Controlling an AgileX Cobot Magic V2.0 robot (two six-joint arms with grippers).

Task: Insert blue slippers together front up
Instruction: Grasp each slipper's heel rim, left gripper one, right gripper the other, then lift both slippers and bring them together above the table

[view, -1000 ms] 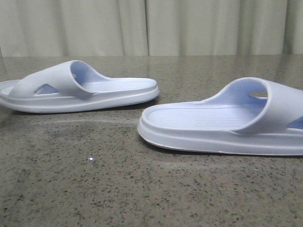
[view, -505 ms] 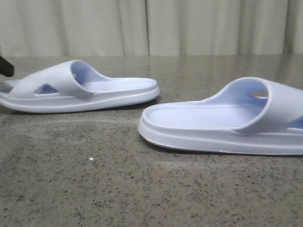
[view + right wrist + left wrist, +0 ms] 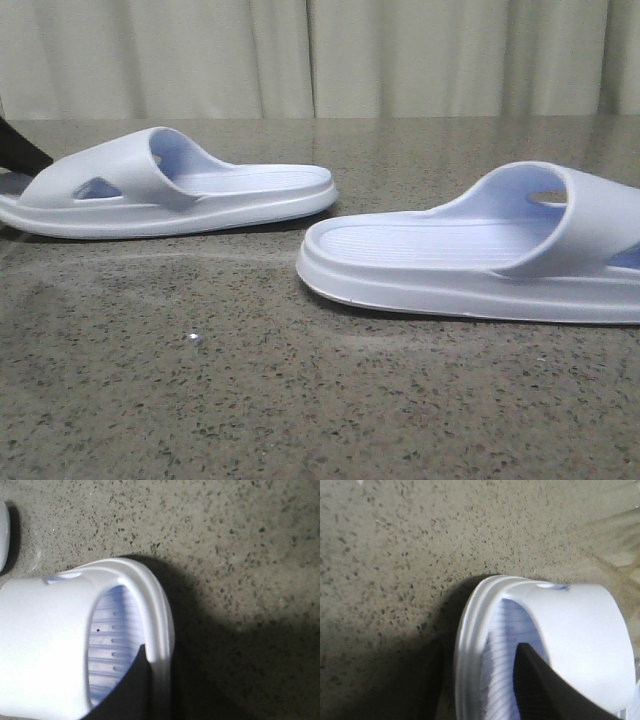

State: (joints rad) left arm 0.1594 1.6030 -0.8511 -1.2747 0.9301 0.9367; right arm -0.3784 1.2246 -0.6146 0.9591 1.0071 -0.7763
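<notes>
Two pale blue slippers lie on the speckled stone table, heels toward each other. The left slipper (image 3: 170, 190) sits at the far left and the right slipper (image 3: 480, 250) at the right, cut by the frame edge. My left gripper (image 3: 477, 655) is open; its jaws straddle the side rim of the left slipper (image 3: 580, 630), with one finger (image 3: 535, 685) over the ribbed footbed. Its dark finger (image 3: 18, 148) shows at the front view's left edge. My right gripper (image 3: 160, 652) holds the rim of the right slipper (image 3: 45, 645), one finger (image 3: 132, 685) inside against the rim, the other lost in shadow.
The table (image 3: 300, 400) is dark speckled stone. A pale curtain (image 3: 320, 55) hangs behind its far edge. A small bright fleck (image 3: 195, 338) lies on the table in front of the left slipper.
My left gripper's finger has come into the front view at the left slipper's toe end. The right slipper has shifted slightly to the right. The left slipper has not moved.
</notes>
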